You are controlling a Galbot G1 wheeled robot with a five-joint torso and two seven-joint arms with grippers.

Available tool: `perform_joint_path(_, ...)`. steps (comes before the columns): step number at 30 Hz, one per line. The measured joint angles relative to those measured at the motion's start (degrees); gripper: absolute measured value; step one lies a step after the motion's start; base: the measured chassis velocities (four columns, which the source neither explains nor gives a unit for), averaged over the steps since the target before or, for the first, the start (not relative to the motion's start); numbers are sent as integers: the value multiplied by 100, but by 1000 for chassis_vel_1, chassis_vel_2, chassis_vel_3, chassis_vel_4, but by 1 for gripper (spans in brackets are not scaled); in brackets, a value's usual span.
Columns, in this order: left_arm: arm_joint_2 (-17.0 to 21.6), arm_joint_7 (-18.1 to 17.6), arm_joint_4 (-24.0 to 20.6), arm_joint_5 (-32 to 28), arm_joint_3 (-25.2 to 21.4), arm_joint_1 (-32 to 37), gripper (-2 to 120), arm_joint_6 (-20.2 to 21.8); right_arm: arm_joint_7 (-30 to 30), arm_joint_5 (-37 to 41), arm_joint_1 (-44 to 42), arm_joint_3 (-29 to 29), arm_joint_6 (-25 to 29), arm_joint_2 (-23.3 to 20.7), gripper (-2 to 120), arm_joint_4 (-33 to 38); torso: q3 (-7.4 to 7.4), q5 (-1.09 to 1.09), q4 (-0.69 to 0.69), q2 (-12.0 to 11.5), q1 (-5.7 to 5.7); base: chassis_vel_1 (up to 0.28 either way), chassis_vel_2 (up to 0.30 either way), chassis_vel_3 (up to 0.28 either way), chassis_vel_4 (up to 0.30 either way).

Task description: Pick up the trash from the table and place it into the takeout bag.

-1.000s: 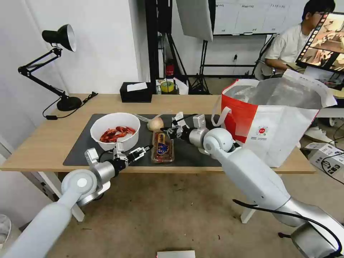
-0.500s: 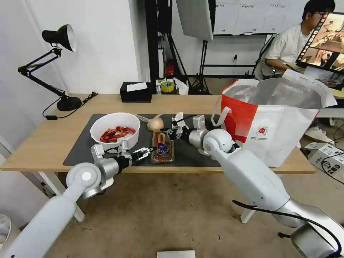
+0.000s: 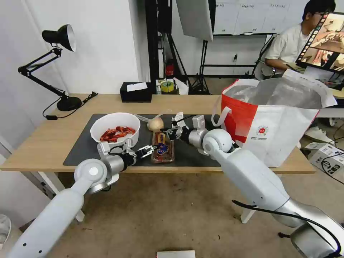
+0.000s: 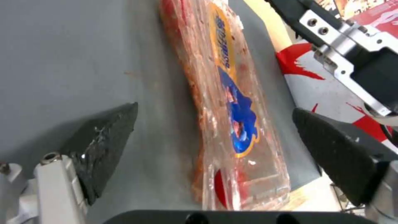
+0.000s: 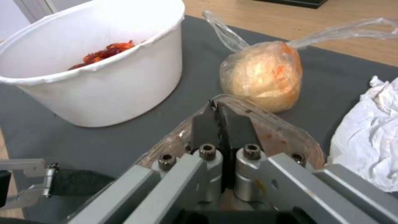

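Observation:
On the table (image 3: 46, 143), the clear hinged food tray (image 3: 163, 146) lies on the dark mat (image 3: 82, 147). My left gripper (image 3: 147, 149) is open at its near left corner, and the tray (image 4: 228, 93) lies between the spread fingers (image 4: 104, 137). My right gripper (image 3: 167, 132) is shut on the tray's far rim (image 5: 290, 137). The white bowl of crayfish shells (image 3: 114, 130) stands left of the tray. The clear bag with the beige lump (image 5: 261, 74) and the crumpled tissue (image 5: 369, 133) lie behind the tray. The takeout bag (image 3: 279, 122) stands open at the table's right end.
A black tissue box (image 3: 136, 92) sits at the table's back edge. A black desk lamp (image 3: 59, 39) stands at the back left, its cable trailing over the wood. A person sits behind the takeout bag, away from the table.
My left gripper has moved right along the mat's near edge, from in front of the bowl to the tray's near corner. The right arm and the tray have stayed put.

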Motion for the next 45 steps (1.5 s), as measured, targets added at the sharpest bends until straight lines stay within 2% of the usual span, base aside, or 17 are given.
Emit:
perform_joint_path(18,-140,16,66,-21,124,-109,98,28,9,11,3,6,0,-5,0,-21,0,0,0,0,0,0,0,0,0)
perform_joint_path(19,-140,18,66,-21,132,-107,92,29,12,11,-3,9,0,-6,0,-19,0,0,0,0,0,0,0,0,0)
perform_joint_path(21,-142,18,68,-21,136,-105,89,29,13,12,-6,13,0,-7,0,-18,0,0,0,0,0,0,0,0,0)
perform_joint_path(24,-155,18,72,-18,151,-99,73,21,20,12,-14,23,0,-9,0,-19,1,0,0,0,0,0,0,0,0)
perform_joint_path(25,-155,18,72,-18,151,-99,73,21,20,12,-14,23,0,-9,0,-19,1,0,0,0,0,0,0,0,0)
perform_joint_path(28,-157,17,73,-5,152,-96,57,9,22,15,-15,24,0,-4,0,-57,0,0,0,0,0,0,0,0,0)
perform_joint_path(29,-157,17,73,-5,152,-96,57,9,22,15,-15,24,0,-4,0,-57,0,0,0,0,0,0,0,0,0)
perform_joint_path(32,-150,13,75,31,153,-93,44,-6,23,18,-15,29,0,20,0,-104,1,0,0,0,0,0,0,0,0)
perform_joint_path(33,-150,13,75,31,153,-93,44,-6,23,18,-15,29,0,20,0,-104,1,0,0,0,0,0,0,0,0)
perform_joint_path(35,-143,11,74,49,153,-90,33,-13,27,19,-21,33,0,39,0,-133,1,0,0,0,0,0,0,0,0)
perform_joint_path(38,-140,9,70,56,154,-89,26,-19,27,20,-26,34,0,49,0,-140,1,0,0,0,0,0,0,0,0)
perform_joint_path(40,-123,8,55,102,168,-80,15,-54,27,21,-29,40,-1,58,0,-142,1,0,0,0,0,0,0,0,0)
perform_joint_path(41,-123,8,55,102,168,-80,15,-54,27,21,-29,40,-1,58,0,-142,1,0,0,0,0,0,0,0,0)
perform_joint_path(43,-114,8,33,126,178,-66,5,-112,27,23,-29,49,-1,56,0,-142,1,0,0,0,0,0,0,0,0)
perform_joint_path(44,-114,8,33,126,178,-66,5,-112,27,23,-29,49,-1,56,0,-142,1,0,0,0,0,0,0,0,0)
perform_joint_path(45,-115,8,32,132,179,-64,0,-119,27,25,-29,52,-2,52,0,-141,1,0,0,0,0,0,0,0,0)
